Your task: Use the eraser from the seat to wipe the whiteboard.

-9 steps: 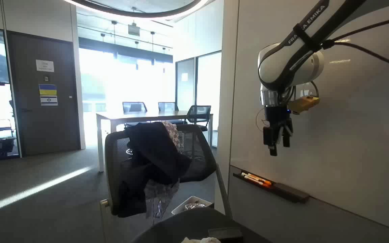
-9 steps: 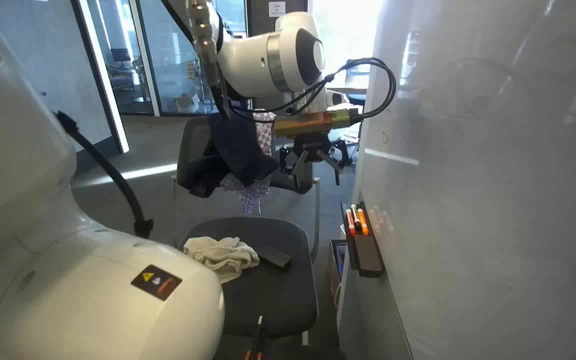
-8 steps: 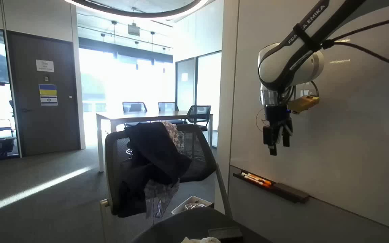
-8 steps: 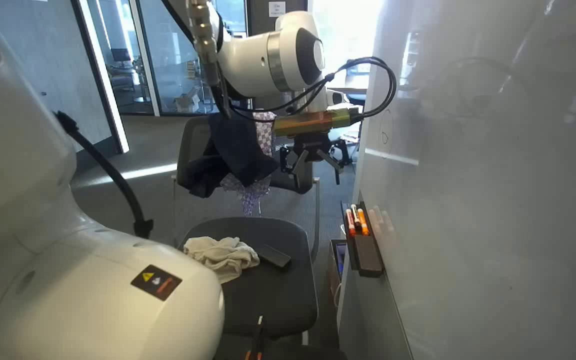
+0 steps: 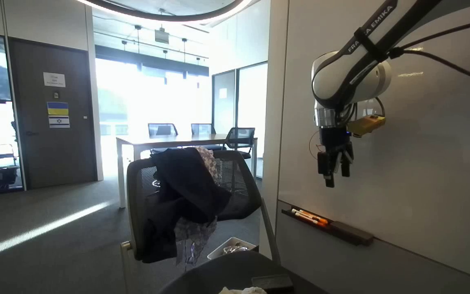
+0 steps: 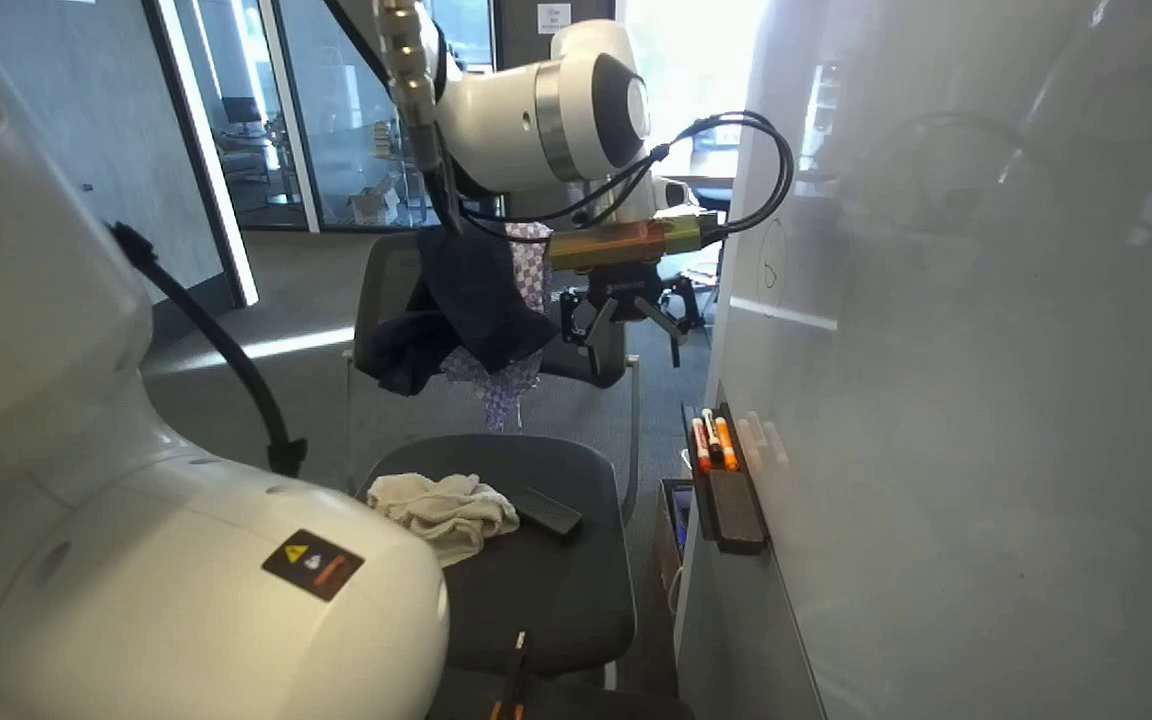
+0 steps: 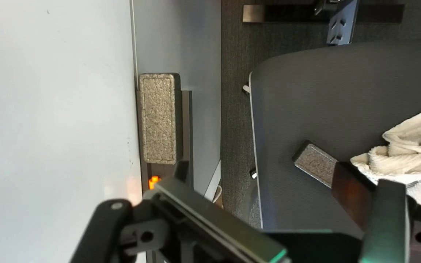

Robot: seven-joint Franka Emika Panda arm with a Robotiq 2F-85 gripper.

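Grey and blocky, the eraser [image 5: 273, 281] shows at the very bottom in an exterior view, its near side apparently cut off, with only a scrap of the cloth [image 5: 244, 290] beside it. My gripper [image 5: 337, 179] hangs well above, before the whiteboard [image 5: 418, 171]; from this side its spread is hard to judge.

In an exterior view my jaws stand wide with nothing between them, higher than the seat [image 6: 546, 605] that serves as table. The eraser [image 6: 548, 512] lies between its middle and the corner where the backrest edge meets the whiteboard edge, long axis slanting to both. On the whiteboard, a faint loop [image 6: 769, 272] is barely legible.

In the wrist view the eraser [image 7: 315, 164] sits off-centre in my gap, towards the finger [image 7: 384, 219] farther from the whiteboard, which hides one end of it. I judge I must go down and away from the whiteboard, turning to pinch across its short side. A similar block [image 7: 158, 118] on the ledge [image 7: 187, 128] isn't my target.
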